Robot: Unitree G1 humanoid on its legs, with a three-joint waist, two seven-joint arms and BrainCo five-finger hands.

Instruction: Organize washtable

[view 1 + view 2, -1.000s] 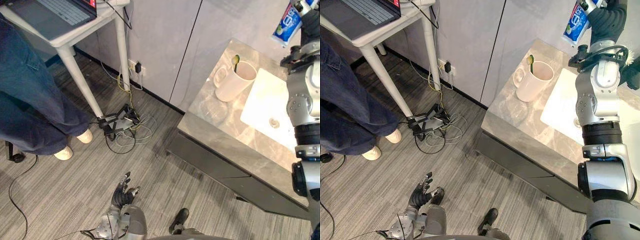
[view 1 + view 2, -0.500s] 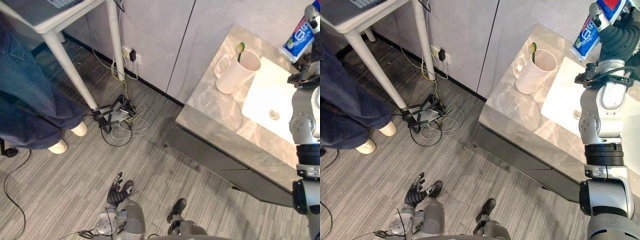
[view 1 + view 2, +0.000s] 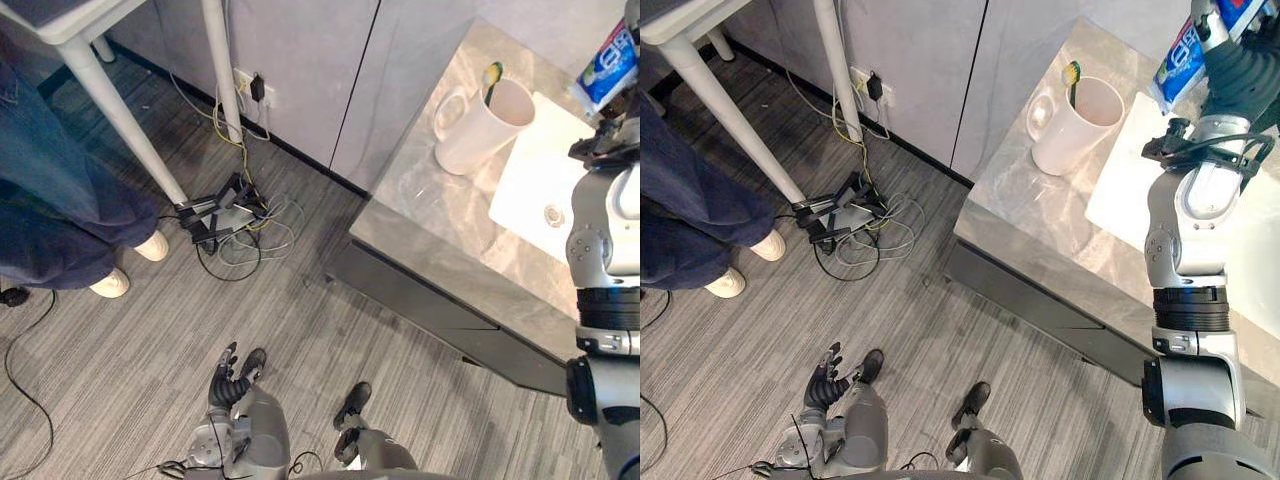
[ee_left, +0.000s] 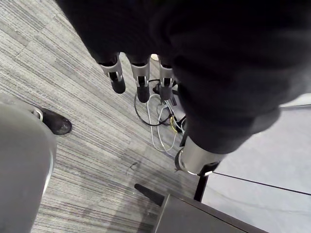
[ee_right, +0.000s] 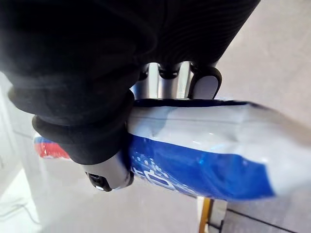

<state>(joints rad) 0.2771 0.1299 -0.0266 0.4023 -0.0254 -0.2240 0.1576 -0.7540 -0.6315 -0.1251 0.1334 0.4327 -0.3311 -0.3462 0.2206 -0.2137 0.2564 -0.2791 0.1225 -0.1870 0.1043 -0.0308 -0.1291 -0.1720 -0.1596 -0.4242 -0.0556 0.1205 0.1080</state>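
Overhead, the left eye view shows a grey stone bench (image 3: pixel 425 215) with a white sink (image 3: pixel 530 190) and a white mug (image 3: pixel 480 125) holding a toothbrush (image 3: pixel 492 78), while the left hand (image 3: pixel 225 375) hangs low near the floor (image 3: pixel 120 380); the right eye view shows the right hand (image 3: pixel 1238 70) holding a blue-and-white toothpaste tube (image 3: pixel 1185 60) in the air near the mug. Closer in, the left wrist view shows that hand's fingers straight, loosely spread and empty, and the right wrist view shows the right hand's fingers and thumb curled round the tube's middle. Likely risks: the soft tube could squash or slide in this grip, or its lower end could clip the toothbrush or rim and tip the mug.
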